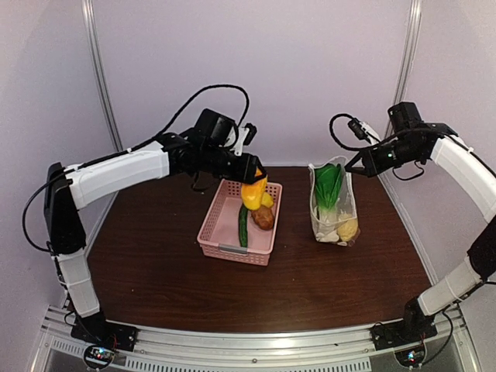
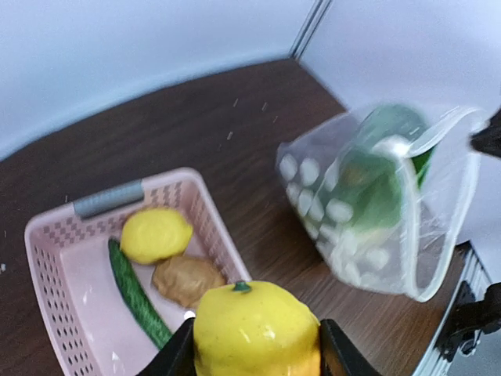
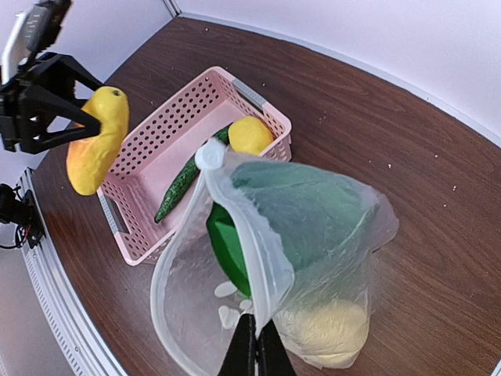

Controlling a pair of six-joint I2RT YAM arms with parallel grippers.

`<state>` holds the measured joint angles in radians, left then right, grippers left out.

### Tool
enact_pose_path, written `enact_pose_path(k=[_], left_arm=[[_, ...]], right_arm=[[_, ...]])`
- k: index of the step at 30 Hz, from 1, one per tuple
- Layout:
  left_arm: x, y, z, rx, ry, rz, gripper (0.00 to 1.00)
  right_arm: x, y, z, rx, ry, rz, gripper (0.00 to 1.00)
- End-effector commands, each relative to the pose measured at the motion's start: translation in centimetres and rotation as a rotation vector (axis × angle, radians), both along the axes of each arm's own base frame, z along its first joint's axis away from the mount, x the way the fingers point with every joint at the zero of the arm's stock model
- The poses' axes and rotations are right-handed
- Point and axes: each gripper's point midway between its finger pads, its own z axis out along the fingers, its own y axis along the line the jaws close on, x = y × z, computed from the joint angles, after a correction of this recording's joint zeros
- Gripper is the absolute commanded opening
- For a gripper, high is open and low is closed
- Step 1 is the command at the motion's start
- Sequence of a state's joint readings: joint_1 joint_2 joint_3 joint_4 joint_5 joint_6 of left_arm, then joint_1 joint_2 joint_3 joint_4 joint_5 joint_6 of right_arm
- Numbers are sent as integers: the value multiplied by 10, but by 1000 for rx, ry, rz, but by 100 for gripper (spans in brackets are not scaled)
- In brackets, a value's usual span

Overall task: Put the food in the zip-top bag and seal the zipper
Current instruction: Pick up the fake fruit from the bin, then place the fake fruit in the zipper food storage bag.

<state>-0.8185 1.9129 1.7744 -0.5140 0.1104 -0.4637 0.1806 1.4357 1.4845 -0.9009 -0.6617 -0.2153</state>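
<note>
table [image 1: 155, 263]: dark brown, wood-grained, flat.

basket [image 1: 208, 232]: pink plastic, rectangular, with lattice walls and a grey handle strip on the near rim. three items are recorded inside. a long, slender green cucumber [image 1: 242, 226] is laid lengthwise. a smooth yellow lemon [image 2: 155, 233] and a knobbly brown round piece [image 1: 263, 218] are found just beside each other at the far end.

zip-top bag [image 1: 333, 209]: clear flexible film printed with white oval dots. it is stood upright with its base on the table, to the right of the basket and apart from it. the mouth is seen gaping and the zipper [image 3: 249, 235] is unsealed. contained are a green leafy vegetable [image 1: 329, 186] with a white stem, set upright, and a pale yellow rounded piece [image 1: 348, 229] at the bottom.

left gripper [image 2: 256, 356]: the jaws are spread partway and clenched on a yellow-orange toy fruit [image 2: 254, 325]. the fruit is glossy, with a small green stem, and is held in the air over the far right part of the basket.

right gripper [image 3: 254, 345]: the jaws are pinched fully together on the bag's mouth edge, by which the bag is held up.
</note>
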Motion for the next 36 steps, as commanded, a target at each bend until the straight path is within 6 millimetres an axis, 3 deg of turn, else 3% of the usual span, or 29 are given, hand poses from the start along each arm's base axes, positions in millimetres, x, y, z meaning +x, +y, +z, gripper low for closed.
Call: enact_pose_path(k=[1, 6, 11, 15, 21, 27, 29, 32, 34, 36], left_arm=[[-35, -39, 98, -344, -328, -144, 17], [-87, -74, 142, -613, -499, -258, 13], [-98, -111, 150, -788, -475, -280, 8], [-91, -134, 130, -824, -495, -239, 3], [-51, -153, 80, -735, -552, -80, 2], [-46, -163, 34, -573, -603, -30, 7], [-44, -158, 19, -517, -600, 9, 13], [-45, -154, 17, -487, -592, 8, 44], [-54, -149, 35, -505, -608, -26, 60], [-61, -138, 65, -537, -626, -32, 73]], right_arm=[[-7, -4, -3, -33, 71, -20, 0], [-7, 3, -1, 14, 103, -19, 0], [-6, 8, 15, 59, 96, -20, 0], [-10, 13, 19, 102, 124, -10, 0], [-18, 22, 24, 172, 162, 21, 0], [-23, 26, 44, 279, 163, 54, 0], [-22, 25, 48, 301, 160, 56, 0], [-19, 22, 46, 304, 161, 46, 0], [-15, 19, 41, 294, 160, 34, 0], [-12, 16, 37, 283, 156, 20, 0]])
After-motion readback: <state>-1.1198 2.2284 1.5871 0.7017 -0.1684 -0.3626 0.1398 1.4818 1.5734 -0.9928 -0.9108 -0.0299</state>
